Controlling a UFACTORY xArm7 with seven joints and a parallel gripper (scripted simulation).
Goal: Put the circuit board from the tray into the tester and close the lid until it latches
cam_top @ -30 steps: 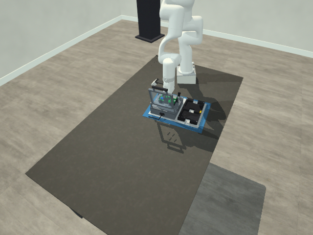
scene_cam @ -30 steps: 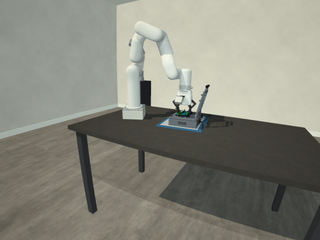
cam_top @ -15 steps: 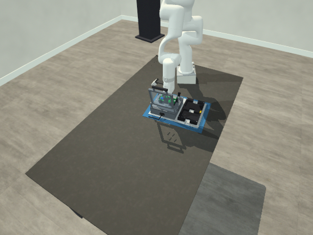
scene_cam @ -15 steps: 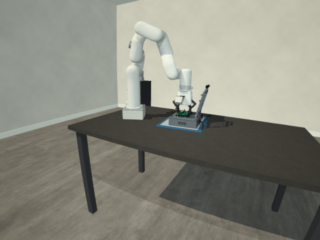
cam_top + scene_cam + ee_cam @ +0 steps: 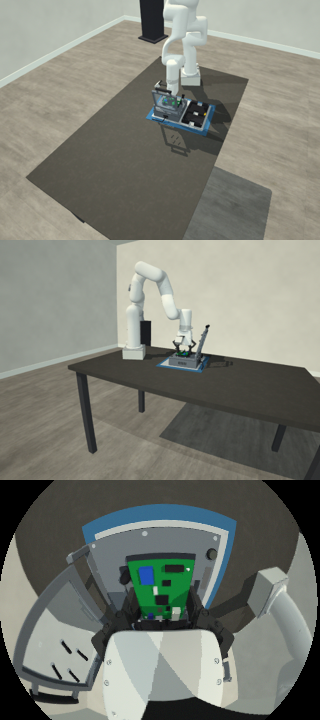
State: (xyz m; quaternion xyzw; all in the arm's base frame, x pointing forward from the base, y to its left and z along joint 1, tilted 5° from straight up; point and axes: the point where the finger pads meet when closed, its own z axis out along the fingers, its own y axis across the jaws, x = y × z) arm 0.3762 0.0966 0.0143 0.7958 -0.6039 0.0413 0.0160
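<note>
The green circuit board (image 5: 178, 102) (image 5: 180, 353) (image 5: 145, 597) is face up over the pin plate of the grey tester (image 5: 168, 114) (image 5: 173, 362) (image 5: 165, 541). My gripper (image 5: 184, 352) (image 5: 162, 593) points straight down, shut on the board's two long edges. The white connector (image 5: 175, 613) is at the end near the gripper body, on the same side as the latch hook (image 5: 227, 671). The lid (image 5: 202, 340) (image 5: 25, 632) (image 5: 163, 90) stands open, leaning back, with its black handle (image 5: 207, 326) (image 5: 54, 697) at its free edge. The pins are hidden; whether the board lies flat cannot be told.
The black tray (image 5: 201, 107) stands beside the tester, with no board visible in its pockets. A small yellow thing (image 5: 204, 113) is at its edge. The raised lid is close beside the gripper. A blue mat (image 5: 210, 117) (image 5: 192, 370) (image 5: 160, 512) lies underneath.
</note>
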